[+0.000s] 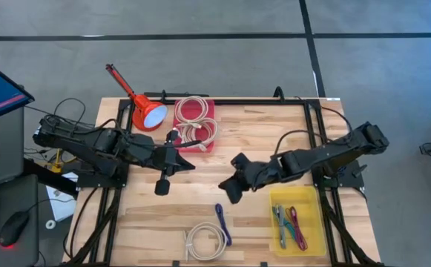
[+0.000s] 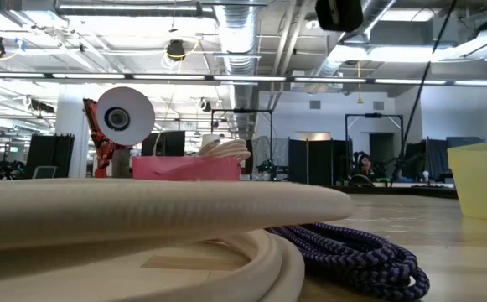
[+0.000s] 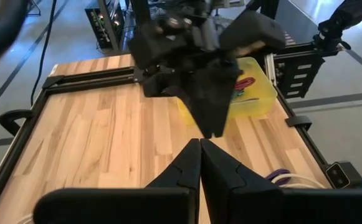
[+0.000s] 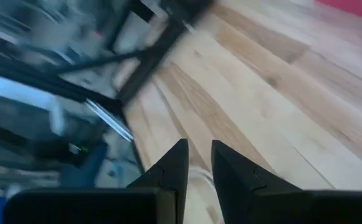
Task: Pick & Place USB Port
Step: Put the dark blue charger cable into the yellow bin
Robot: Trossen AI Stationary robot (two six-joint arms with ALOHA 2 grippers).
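The wooden surface (image 1: 260,133) carries a red tray (image 1: 196,123) near its far edge, holding a coil of pale cable (image 1: 194,111). A red desk lamp (image 1: 142,110) stands just beside that tray, its round shade facing the camera in the low view. At the right side of the surface sits a yellow bin (image 1: 297,219) with several thin coloured cables (image 1: 295,219) inside. Near the front edge lies a coiled cream cable (image 1: 206,241), and a purple braided cable (image 1: 222,222) touches it on one side. In the low view the cream coil fills the foreground, with the purple cable bunched behind it.

The left gripper (image 1: 165,178) hangs over the middle-left of the surface, just in front of the red tray; in its own wrist view the two fingers (image 3: 193,168) are pressed together with nothing between them. The right gripper (image 1: 230,190) hangs over the middle of the surface, between the red tray and the yellow bin; in its wrist view the fingers (image 4: 174,165) stand slightly apart, empty, over bare wood. The two grippers are near each other but not touching. No separate USB port part can be made out; only the cables are visible.
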